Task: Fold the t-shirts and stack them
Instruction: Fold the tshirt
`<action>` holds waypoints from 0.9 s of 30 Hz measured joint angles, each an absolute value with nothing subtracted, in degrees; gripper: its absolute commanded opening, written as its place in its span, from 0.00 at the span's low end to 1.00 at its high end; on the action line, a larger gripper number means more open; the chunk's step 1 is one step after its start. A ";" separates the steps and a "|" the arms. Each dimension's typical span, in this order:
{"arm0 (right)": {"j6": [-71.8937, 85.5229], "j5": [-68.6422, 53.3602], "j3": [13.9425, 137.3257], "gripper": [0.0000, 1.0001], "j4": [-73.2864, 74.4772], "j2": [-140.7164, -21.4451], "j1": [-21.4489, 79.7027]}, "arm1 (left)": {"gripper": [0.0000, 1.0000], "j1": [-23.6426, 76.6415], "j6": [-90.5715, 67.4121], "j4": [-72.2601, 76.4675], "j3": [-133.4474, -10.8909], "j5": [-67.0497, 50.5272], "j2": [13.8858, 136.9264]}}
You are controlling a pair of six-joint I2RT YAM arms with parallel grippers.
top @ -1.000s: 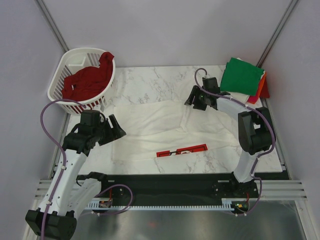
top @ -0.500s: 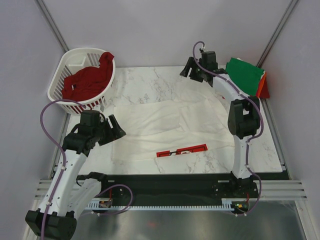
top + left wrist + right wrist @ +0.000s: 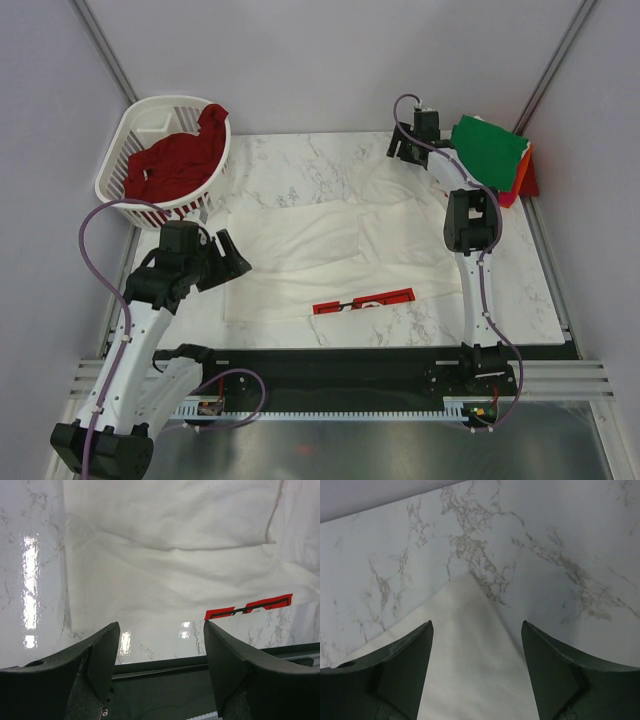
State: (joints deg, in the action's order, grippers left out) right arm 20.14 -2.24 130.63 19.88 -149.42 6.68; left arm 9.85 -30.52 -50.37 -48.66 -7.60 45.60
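Pale lilac walls close in a white marble tabletop (image 3: 300,165), seen from above. At 10 o'clock a white slatted basket (image 3: 128,128) holds a dark red t-shirt (image 3: 175,165). At 2 o'clock a green t-shirt (image 3: 488,150) tops a folded stack with an orange edge (image 3: 521,172) showing. A white t-shirt (image 3: 310,255) lies spread across the centre, its red print (image 3: 363,301) at 6 o'clock. The left pincer (image 3: 235,258) hangs released at 8 o'clock, over the shirt's left edge. The right pincer (image 3: 400,150) is at 1 o'clock, just beside the stack.

Left wrist: glossy tabletop (image 3: 30,580) borders the white t-shirt (image 3: 165,575), with the red print (image 3: 248,607) at 4 o'clock. The left pincer (image 3: 161,650) stands wide and holds nothing.

Right wrist: veined tabletop (image 3: 545,540) meets the wall at 11 o'clock. A corner of the white t-shirt (image 3: 465,625) lies flat below the right pincer (image 3: 476,650), which is released.

A second ago the right pincer was lower, over the shirt's upper right part; it has since swung out to the far edge, and the shirt's right side lies differently. The left arm has not moved.
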 measured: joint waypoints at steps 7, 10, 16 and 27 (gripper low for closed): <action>19.59 -0.12 133.29 0.82 17.87 -150.50 5.43 | 0.74 9.85 -30.52 -50.37 -48.66 -7.60 45.76; 19.73 -0.40 133.69 0.81 17.19 -151.76 5.19 | 0.74 9.85 -30.52 -50.37 -48.66 -7.60 45.82; 20.36 -2.17 134.08 0.74 15.92 -152.75 5.45 | 0.74 9.85 -30.52 -50.37 -48.66 -7.57 46.19; 21.15 -4.34 134.08 0.24 15.40 -153.56 9.13 | 0.74 9.82 -30.52 -50.37 -48.66 -7.46 46.19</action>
State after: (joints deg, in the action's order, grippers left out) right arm 21.15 -4.34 134.08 15.40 -153.56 9.13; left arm 9.82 -30.52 -50.37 -48.66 -7.46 46.19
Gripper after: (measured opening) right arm 0.346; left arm 0.742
